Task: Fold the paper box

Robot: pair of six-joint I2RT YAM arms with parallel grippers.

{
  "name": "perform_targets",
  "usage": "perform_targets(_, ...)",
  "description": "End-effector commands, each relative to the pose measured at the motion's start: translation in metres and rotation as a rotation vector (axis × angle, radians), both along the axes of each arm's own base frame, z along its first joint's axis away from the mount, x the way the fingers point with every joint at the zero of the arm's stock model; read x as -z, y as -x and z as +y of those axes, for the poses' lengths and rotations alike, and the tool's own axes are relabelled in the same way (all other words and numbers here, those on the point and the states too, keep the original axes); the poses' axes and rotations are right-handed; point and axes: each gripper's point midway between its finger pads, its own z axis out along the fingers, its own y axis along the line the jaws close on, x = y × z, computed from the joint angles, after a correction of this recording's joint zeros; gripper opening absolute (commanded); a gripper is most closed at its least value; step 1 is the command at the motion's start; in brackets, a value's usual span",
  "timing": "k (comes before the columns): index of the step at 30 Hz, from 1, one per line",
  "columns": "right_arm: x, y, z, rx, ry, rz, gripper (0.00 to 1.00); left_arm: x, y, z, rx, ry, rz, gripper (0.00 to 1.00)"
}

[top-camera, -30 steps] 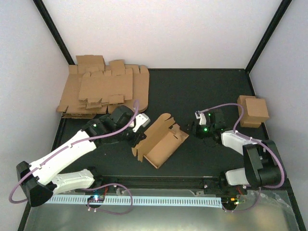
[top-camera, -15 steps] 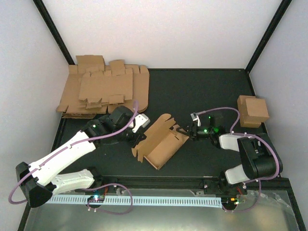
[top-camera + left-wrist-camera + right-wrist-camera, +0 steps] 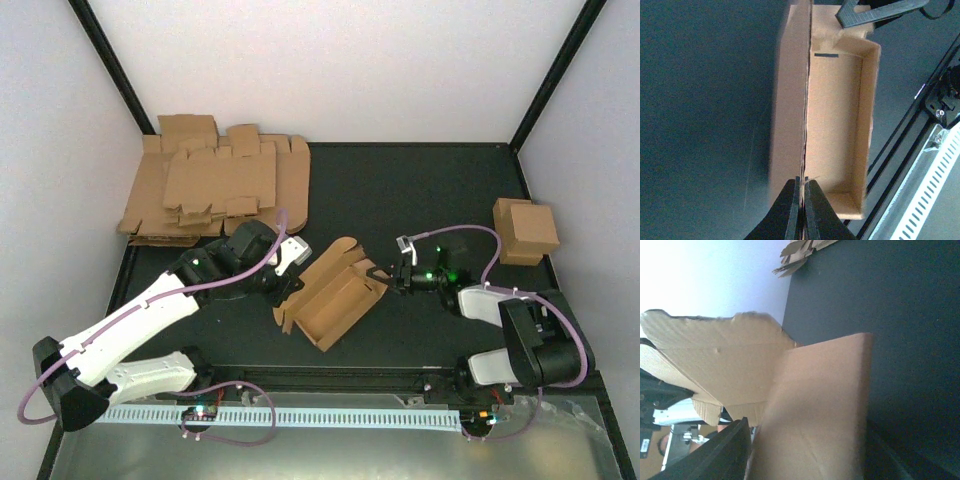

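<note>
Lying near-left to far-right, the paper box [image 3: 338, 305] has left fingers [image 3: 789, 210] pinching its wall, clear only from the wrist; right fingers [image 3: 734, 450] straddle its end, apart.

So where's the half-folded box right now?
In the top view the box sits mid-table, between the left end effector pinching its wall and the right end effector.

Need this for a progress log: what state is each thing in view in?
Brown die-cut cardboard paper box: partly folded, an open tray with lid flap up.
Left gripper: jaws shut on the box's long wall edge.
Right gripper: jaws apart around the box's end, not visibly clamped.
Pile of flat brown cardboard blanks: unfolded, stacked far left.
Small closed brown cardboard box: fully folded, far right.
</note>
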Motion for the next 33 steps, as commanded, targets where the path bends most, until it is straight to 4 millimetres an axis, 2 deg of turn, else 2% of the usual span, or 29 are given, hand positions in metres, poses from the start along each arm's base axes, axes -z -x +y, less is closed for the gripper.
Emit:
perform_targets(1,-0.012,0.009,0.004,-0.065,-0.005,-0.077,0.66,-0.012,-0.010,-0.004,-0.017,0.031,-0.038,0.02)
perform_targets(6,-0.022,0.014,0.009,-0.093,0.024,-0.145,0.83,-0.011,-0.010,-0.007,-0.010,0.038,-0.022,0.02)
perform_targets(8,-0.024,0.013,0.010,-0.095,0.039,-0.164,0.85,-0.011,-0.010,-0.008,-0.006,0.042,-0.021,0.02)
perform_targets(11,-0.025,0.014,0.010,-0.105,0.071,-0.185,0.83,-0.011,-0.010,-0.009,-0.005,0.043,-0.017,0.02)
perform_targets(15,-0.021,0.016,0.010,-0.113,0.120,-0.191,0.74,-0.008,-0.010,-0.009,-0.005,0.037,-0.003,0.02)
perform_targets(22,0.007,0.010,0.005,-0.085,0.316,-0.193,0.73,-0.008,-0.010,-0.010,-0.001,0.043,-0.003,0.02)
perform_targets(33,-0.022,-0.004,-0.009,0.049,0.368,-0.374,0.74,-0.005,-0.007,-0.010,0.009,0.039,0.015,0.02)
